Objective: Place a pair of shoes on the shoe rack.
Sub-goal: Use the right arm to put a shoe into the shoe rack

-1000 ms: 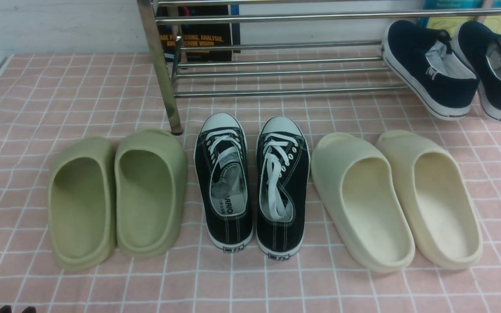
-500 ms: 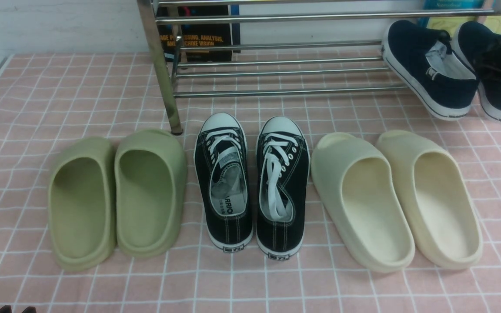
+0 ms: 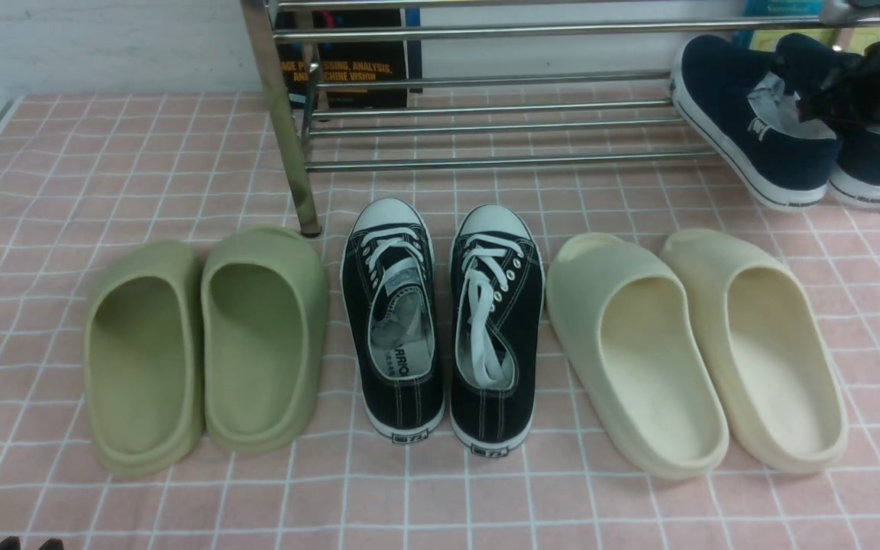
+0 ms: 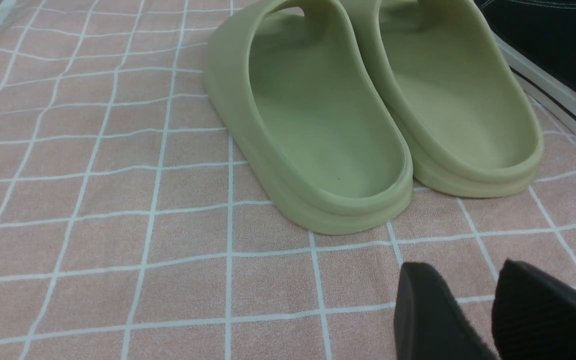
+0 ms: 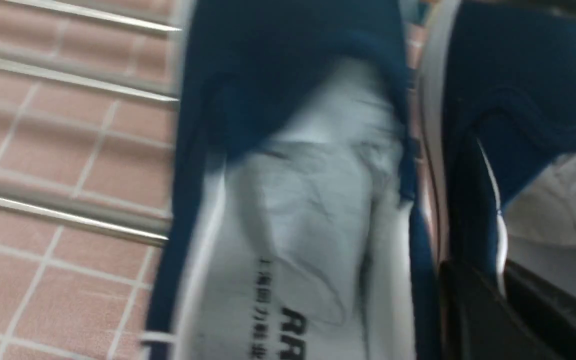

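Observation:
The pair of shoes, navy slip-ons with white soles, is at the right end of the chrome shoe rack (image 3: pixel 486 160). The left shoe (image 3: pixel 745 130) leans with its toe on the lower bars. The right shoe (image 3: pixel 871 164) is next to it, partly hidden by my right gripper (image 3: pixel 818 103). In the right wrist view the right gripper (image 5: pixel 498 280) is shut on the inner side wall of the right shoe (image 5: pixel 518 75), one finger inside and one between it and the left shoe (image 5: pixel 293 200). My left gripper (image 4: pixel 463 267) hangs open over the cloth, holding nothing.
On the pink checked cloth in front of the rack lie green slippers (image 3: pixel 203 344), black lace-up sneakers (image 3: pixel 440 321) and cream slippers (image 3: pixel 700 344) in a row. Books (image 3: pixel 348 61) stand behind the rack. The rack's front legs (image 3: pixel 279 114) stand on the cloth.
My right gripper came in from the right over the right navy shoe and closed on its side wall. That shoe shifted leftward and back. The left arm stayed still.

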{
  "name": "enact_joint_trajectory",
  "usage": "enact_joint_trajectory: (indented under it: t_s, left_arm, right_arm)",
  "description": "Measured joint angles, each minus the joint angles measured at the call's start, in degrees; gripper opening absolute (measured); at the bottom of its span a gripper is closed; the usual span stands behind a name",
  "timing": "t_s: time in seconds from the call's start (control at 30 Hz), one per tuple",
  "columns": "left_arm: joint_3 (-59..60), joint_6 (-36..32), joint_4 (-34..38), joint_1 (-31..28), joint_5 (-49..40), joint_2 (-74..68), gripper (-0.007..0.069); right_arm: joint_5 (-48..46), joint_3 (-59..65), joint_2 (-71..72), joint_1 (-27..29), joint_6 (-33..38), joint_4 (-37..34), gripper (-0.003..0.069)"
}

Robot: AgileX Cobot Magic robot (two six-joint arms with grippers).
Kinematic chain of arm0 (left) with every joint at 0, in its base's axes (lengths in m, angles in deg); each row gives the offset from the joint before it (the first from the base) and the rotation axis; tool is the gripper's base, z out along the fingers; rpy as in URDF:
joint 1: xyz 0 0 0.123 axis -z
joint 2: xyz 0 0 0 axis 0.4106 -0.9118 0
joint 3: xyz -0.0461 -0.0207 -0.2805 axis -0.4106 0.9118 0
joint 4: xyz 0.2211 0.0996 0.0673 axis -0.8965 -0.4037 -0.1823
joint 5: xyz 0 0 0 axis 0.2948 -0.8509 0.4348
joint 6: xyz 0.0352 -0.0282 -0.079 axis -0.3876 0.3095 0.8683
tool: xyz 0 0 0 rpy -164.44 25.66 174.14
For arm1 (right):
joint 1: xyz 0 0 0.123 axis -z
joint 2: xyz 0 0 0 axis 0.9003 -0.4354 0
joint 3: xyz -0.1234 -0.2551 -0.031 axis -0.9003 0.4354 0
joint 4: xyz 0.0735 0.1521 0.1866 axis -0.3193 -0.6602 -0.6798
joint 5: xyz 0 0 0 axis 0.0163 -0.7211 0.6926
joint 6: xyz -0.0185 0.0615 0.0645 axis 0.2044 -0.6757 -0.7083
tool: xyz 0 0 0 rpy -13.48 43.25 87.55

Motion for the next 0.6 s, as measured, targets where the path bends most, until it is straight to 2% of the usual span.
enact_joint_trajectory:
  t_s: [0.1, 0.27, 0.6]
  left_arm:
    - [0.0, 0.0, 0.0, 0.0, 0.0, 0.0, 0.0239]
    - [0.0, 0.0, 0.0, 0.0, 0.0, 0.0, 0.0239]
    - [0.0, 0.0, 0.0, 0.0, 0.0, 0.0, 0.0239]
  right_arm:
    - [1.7, -0.1, -0.1, -1.0, 3.8, 0.0, 0.0033]
    - [4.5, -0.1, -0.3, -1.1, 4.3, -0.2, 0.0033]
    - [5.2, -0.4, -1.8, -1.2, -1.4, -0.5, 0.0037]
